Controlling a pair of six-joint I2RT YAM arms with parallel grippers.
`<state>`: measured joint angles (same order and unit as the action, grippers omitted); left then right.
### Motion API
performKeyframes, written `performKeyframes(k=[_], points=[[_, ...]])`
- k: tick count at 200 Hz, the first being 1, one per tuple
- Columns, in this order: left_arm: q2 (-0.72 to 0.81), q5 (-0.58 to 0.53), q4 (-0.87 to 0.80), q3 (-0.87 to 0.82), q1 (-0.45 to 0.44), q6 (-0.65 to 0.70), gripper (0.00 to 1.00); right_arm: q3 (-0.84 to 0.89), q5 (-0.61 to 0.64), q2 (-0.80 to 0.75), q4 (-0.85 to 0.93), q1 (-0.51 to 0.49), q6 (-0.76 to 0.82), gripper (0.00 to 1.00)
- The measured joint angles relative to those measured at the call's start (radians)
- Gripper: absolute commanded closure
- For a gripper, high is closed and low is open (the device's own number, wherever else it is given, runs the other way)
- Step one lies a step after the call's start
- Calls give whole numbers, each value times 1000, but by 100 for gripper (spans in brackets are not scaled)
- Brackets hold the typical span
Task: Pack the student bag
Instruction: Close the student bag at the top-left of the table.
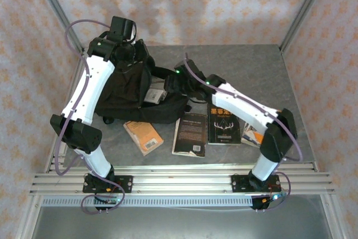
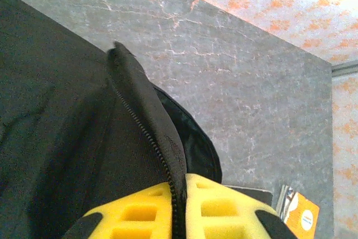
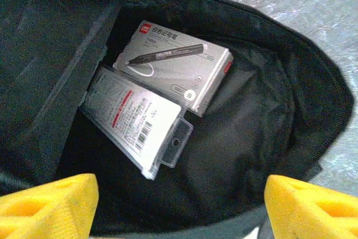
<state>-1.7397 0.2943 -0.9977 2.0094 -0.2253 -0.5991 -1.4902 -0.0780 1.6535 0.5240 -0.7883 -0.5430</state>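
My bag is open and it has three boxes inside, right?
No, two, not three. The right wrist view shows the open bag holding a pen box and a clear case.

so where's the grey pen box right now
In the right wrist view, the grey pen box lies inside the open bag, top centre, touching the clear plastic case to its lower left.
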Motion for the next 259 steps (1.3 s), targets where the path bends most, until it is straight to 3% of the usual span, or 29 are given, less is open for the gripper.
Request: performKeyframes(k=[36,92,152,165,183,194,224,259], points=[[-48,-55,3,19,25,5,87,106,7,-92,-34,-1,57,25],[-51,-253,5,77,95,-4,89,254,-54,-163,-5,-63,184,25],[-49,-291,37,119,104,-6,84,363,-53,-239,21,-71,185,25],[-43,-256,75,70,104,-19,77,363,-55,-239,21,-71,185,25],[-20,-199,124,-55,98,-44,57,363,-66,-239,21,-71,186,25],[-2,-169,140,-136,85,-48,49,363,-77,-237,22,-71,187,25],[86,-121,151,-311,14,-58,47,351,-107,-203,27,-83,196,25],[406,-96,175,-588,-28,-94,47,285,-170,-93,33,-115,201,30]])
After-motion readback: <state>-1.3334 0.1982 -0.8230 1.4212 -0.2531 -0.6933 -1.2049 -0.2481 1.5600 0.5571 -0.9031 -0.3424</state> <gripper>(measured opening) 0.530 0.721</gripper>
